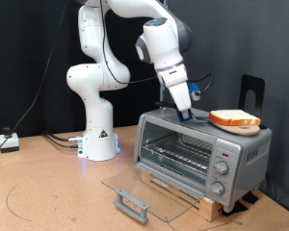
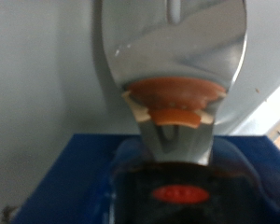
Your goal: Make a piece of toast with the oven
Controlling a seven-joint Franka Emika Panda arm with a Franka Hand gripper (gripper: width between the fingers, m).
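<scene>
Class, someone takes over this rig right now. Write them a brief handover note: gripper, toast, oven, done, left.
Gripper: down at the top of the oven; shut on a metal spatula between its fingers.
Piece of toast: lies on a plate on the oven's top, to the exterior view's right of the gripper.
Done: oven door dropped open, rack bare.
Left: toast is not in the oven.

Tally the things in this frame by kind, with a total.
Toaster oven, glass door dropped open: 1
Toast slice on a plate atop the oven: 1
Plate: 1
Robot arm's gripper, touching the oven top beside the toast: 1
Wooden board under the oven: 1
Metal spatula in the gripper: 1
Total: 6
</scene>
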